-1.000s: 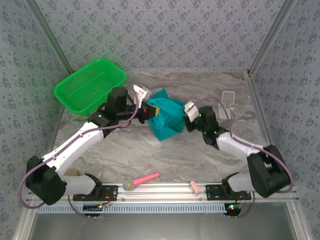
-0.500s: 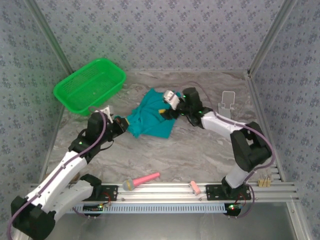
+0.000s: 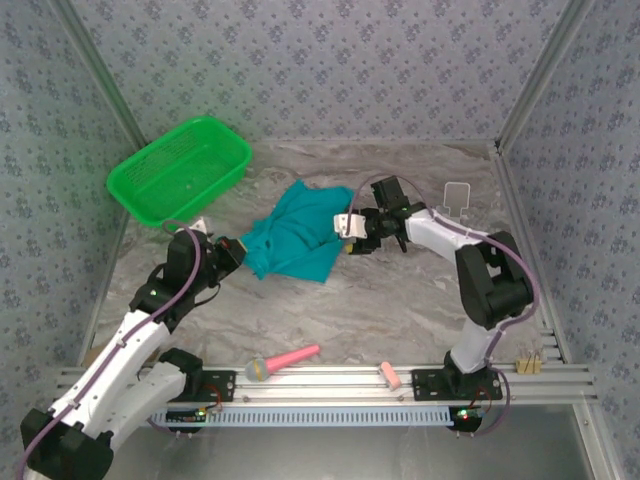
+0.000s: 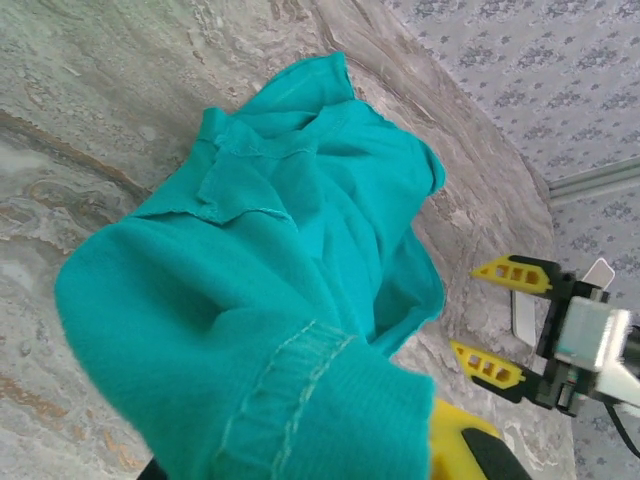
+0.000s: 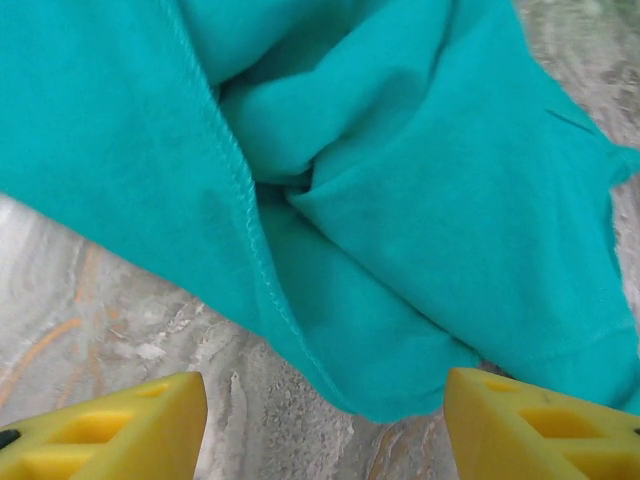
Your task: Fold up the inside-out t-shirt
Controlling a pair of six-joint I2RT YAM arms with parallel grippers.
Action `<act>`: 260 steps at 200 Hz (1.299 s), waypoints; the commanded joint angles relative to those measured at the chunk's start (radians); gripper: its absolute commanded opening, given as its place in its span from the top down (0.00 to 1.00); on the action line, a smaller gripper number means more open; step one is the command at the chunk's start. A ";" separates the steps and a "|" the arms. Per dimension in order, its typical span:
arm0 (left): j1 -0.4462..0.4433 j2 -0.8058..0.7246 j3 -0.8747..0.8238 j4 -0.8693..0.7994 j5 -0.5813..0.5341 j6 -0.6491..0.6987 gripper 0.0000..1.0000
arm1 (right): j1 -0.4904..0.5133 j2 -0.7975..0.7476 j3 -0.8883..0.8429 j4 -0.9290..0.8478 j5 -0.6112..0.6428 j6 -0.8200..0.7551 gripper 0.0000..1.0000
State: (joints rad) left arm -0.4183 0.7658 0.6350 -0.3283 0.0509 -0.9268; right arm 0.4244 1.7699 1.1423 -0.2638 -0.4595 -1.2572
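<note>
Two grippers flank the one garment. The left gripper [image 3: 236, 256] is clenched on a bunched edge of the inside-out t-shirt [image 3: 298, 234]. In the left wrist view the teal cloth is heaped over its yellow finger [image 4: 456, 446] and spreads away ahead of it across the marbled table [image 3: 400, 300]. At the cloth's far side stands the right gripper [image 3: 350, 231], released. Its yellow fingertips [image 5: 110, 425] are wide apart, and a hemmed fold of the shirt lies just ahead of them, unpinched. The shirt lies rumpled between the two grippers, seams showing. Beyond the left gripper and off to its left sits a green basket [image 3: 180, 170], apart from the shirt. To the right of the right gripper stands a small white stand [image 3: 457, 199]. Behind both grippers, by the near rail, lies a pink-handled tool [image 3: 284, 361].
</note>
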 commanded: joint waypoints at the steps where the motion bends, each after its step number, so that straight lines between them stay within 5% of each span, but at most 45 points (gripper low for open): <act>1: 0.009 -0.024 0.039 -0.028 -0.008 -0.009 1.00 | 0.019 0.079 0.059 -0.087 0.031 -0.181 0.38; 24: 0.013 -0.026 0.054 -0.025 -0.024 -0.028 1.00 | 0.029 0.123 0.059 0.017 0.061 -0.196 0.61; 41: 0.020 -0.020 0.085 -0.021 -0.043 -0.031 1.00 | 0.022 0.088 -0.005 0.113 0.056 -0.111 1.00; 103: 0.020 0.114 0.471 -0.043 -0.191 0.108 1.00 | 0.090 -0.442 -0.260 0.502 0.554 0.028 1.00; 135: 0.002 0.217 0.761 -0.067 -0.193 0.173 1.00 | 0.132 -0.699 -0.145 0.388 0.632 0.041 1.00; 169: -0.092 0.224 0.853 -0.018 -0.305 0.226 1.00 | 0.154 -0.830 0.009 0.204 0.634 0.028 1.00; 202: -0.186 0.259 0.861 0.010 -0.369 0.307 1.00 | 0.134 -0.837 0.098 0.085 0.597 0.041 1.00; 221: -0.185 0.319 0.864 0.057 -0.427 0.368 1.00 | 0.025 -0.748 0.126 0.108 0.541 0.082 1.00; 260: -0.068 0.571 1.001 0.174 -0.401 0.505 1.00 | -0.190 -0.407 0.310 0.218 0.456 0.242 1.00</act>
State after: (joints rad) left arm -0.5724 1.1988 1.5337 -0.2680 -0.3374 -0.5262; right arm 0.3210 1.1591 1.3369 -0.0822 0.0399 -1.1343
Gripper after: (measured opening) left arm 0.059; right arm 0.052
